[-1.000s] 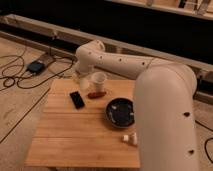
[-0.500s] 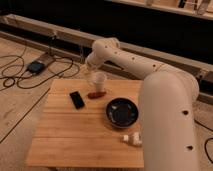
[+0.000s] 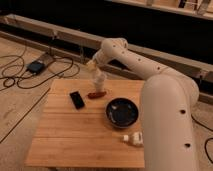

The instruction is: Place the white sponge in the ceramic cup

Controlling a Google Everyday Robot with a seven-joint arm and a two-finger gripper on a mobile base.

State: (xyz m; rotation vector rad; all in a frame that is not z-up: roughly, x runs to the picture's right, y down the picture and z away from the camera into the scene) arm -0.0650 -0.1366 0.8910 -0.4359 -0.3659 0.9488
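The ceramic cup point(image 3: 99, 79), small and pale, stands upright near the far edge of the wooden table point(image 3: 75, 135). My gripper point(image 3: 93, 65) hangs just above the cup and slightly to its left, at the end of the white arm that reaches in from the right. It is shut on the white sponge point(image 3: 91, 64). The sponge is held in the air above the cup's rim and touches nothing else.
A reddish-brown object point(image 3: 96, 94) lies just in front of the cup. A black phone point(image 3: 76, 99) lies to its left. A wide dark bowl point(image 3: 122, 111) sits to the right. A small white lumpy object point(image 3: 133, 139) lies near the front right. Cables lie on the floor point(image 3: 30, 70) at the left.
My gripper has moved right and a little up with the sponge, from left of the cup to just above it. The things on the table have not moved.
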